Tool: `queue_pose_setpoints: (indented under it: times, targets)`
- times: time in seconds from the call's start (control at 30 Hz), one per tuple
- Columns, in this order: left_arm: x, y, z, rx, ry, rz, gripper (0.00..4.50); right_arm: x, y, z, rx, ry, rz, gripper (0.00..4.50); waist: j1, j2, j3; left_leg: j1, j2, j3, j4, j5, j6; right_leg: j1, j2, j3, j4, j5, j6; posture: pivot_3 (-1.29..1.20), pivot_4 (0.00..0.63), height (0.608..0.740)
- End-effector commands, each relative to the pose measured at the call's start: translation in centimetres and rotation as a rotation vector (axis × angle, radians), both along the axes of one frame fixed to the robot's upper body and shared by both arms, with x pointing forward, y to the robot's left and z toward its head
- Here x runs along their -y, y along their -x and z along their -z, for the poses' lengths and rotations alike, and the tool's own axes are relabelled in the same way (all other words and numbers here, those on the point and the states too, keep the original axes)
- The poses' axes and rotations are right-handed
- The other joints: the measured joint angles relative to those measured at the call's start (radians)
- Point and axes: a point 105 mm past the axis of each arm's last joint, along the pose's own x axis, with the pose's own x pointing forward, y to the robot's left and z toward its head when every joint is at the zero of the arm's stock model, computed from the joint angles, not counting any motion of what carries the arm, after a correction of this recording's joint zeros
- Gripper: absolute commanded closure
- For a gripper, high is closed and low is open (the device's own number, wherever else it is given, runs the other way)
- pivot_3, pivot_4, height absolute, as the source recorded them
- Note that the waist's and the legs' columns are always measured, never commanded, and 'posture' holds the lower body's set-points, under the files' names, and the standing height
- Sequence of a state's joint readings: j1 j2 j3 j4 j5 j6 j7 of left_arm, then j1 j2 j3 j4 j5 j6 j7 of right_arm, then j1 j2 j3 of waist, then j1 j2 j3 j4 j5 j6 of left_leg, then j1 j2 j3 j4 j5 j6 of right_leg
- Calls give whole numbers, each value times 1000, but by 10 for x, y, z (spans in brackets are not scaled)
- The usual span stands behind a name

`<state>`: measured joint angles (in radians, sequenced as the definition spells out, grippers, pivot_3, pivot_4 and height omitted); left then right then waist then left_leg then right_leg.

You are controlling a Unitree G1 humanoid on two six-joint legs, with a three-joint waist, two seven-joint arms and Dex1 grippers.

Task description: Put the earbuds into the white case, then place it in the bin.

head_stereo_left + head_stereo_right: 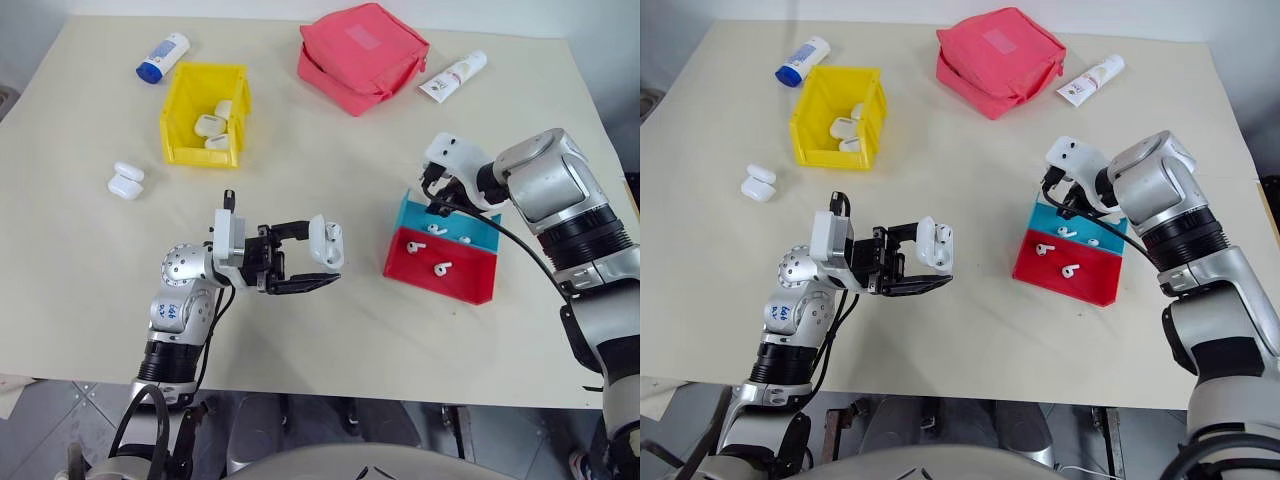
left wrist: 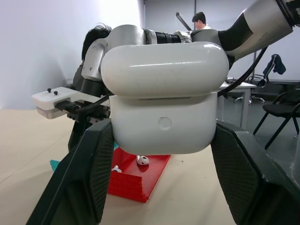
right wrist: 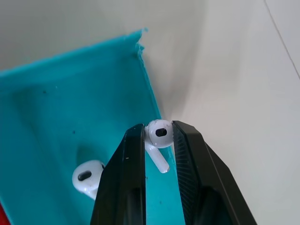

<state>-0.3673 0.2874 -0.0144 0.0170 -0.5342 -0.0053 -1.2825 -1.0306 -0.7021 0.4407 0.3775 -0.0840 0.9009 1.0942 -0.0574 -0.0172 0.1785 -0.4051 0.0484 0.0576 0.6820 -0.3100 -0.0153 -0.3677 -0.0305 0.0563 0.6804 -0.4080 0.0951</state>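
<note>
Look at the white case (image 2: pixel 161 98): you have glossy, smooth plastic with soft highlights across its lid. The earbud (image 3: pixel 159 133) is the same shiny white plastic. The teal tray (image 3: pixel 56 117) looks matt, faintly speckled, and the red tray (image 2: pixel 136 180) shows fine ridged layers (probably printed plastic). Your yellow bin (image 1: pixel 205 112) is smooth moulded plastic, the pink pouch (image 1: pixel 362 55) soft cloth, the table (image 1: pixel 330 190) a matt cream surface.
</note>
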Motion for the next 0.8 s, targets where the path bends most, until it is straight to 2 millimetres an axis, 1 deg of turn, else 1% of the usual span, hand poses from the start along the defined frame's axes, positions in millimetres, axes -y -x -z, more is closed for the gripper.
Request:
queue_pose_setpoints:
  times: [0.03,0.17,0.27,0.37,0.47,0.57,0.7,0.8]
  targets:
    - [-1,1,-7,37,18,9,1731,-22,8,-33,83,-223,-89,4024,0,0,0,0,0,0,0,0,0,0,0,0,0,0,0,0,150,740]
    - [-1,-1,-5,31,20,12,1731,-45,41,-53,113,-472,-251,4024,2,0,0,0,0,-1,0,0,0,1,0,0,0,0,0,0,150,740]
    - [-3,-2,-3,22,17,20,1731,-53,69,-63,151,-610,-364,4024,4,0,0,0,0,-1,0,0,0,2,0,-1,0,0,0,0,150,740]
    - [-7,-5,0,13,7,24,1731,-57,88,-74,189,-741,-400,4024,5,0,0,0,0,-1,0,0,0,3,0,-1,-1,0,0,0,150,740]
    - [-9,-7,2,10,0,29,1731,-59,102,-83,219,-835,-400,4024,4,0,0,0,0,-2,0,0,0,3,0,-1,-1,0,0,0,150,740]
    - [-10,-9,1,10,-4,34,1731,-61,109,-89,242,-892,-392,4024,3,0,0,0,0,-2,0,0,0,4,1,-1,-1,0,0,0,150,740]
    - [-12,-16,0,14,-8,35,1731,-70,127,-91,224,-959,-402,4024,4,0,0,0,0,-2,0,0,0,4,1,-1,-1,0,0,0,150,740]
    - [-12,-22,-4,22,-6,40,1731,-80,144,-85,189,-1011,-427,4024,4,0,0,0,0,-2,0,0,0,4,1,-1,-2,0,0,0,150,740]
